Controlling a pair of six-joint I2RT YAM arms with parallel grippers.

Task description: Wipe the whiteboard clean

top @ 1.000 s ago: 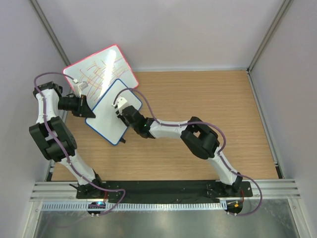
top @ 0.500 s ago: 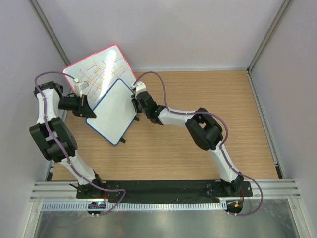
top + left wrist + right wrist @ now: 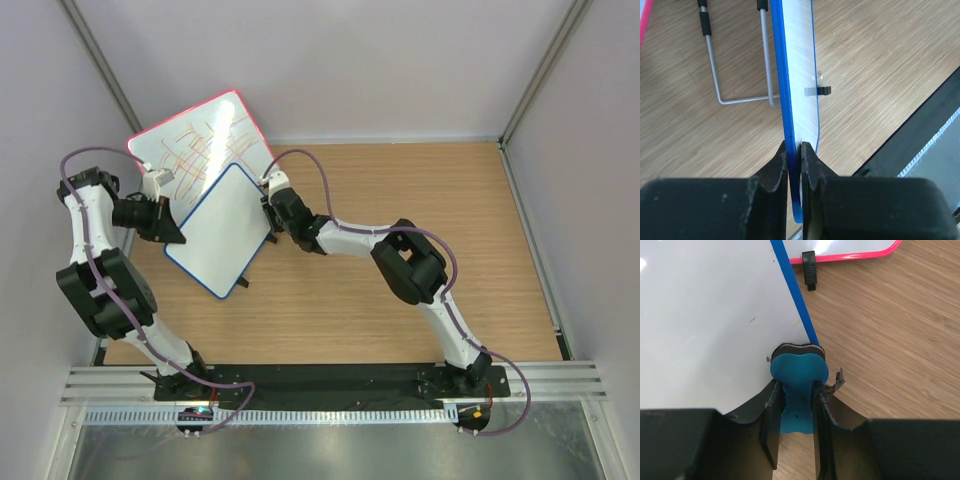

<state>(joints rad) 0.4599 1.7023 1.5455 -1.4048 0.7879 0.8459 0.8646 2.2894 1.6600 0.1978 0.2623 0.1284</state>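
While left claw [image 3: 794,148] pinches whiteboard [image 3: 222,228] edge, right claw [image 3: 795,390] grips blue eraser [image 3: 799,367], eraser touching whiteboard frame

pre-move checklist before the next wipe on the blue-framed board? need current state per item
1. Hold: left hand clamped on the whiteboard frame: ok.
2. Tool: right hand gripping the blue eraser: ok.
3. Contact: the eraser pad sits at the blue frame's edge; whether it presses: cannot tell.
4. Face clean: not ok. A tiny dark fleck and a faint orange trace show near the frame in the right wrist view.
5. Clearance: pink-framed board lies apart from the eraser: ok.
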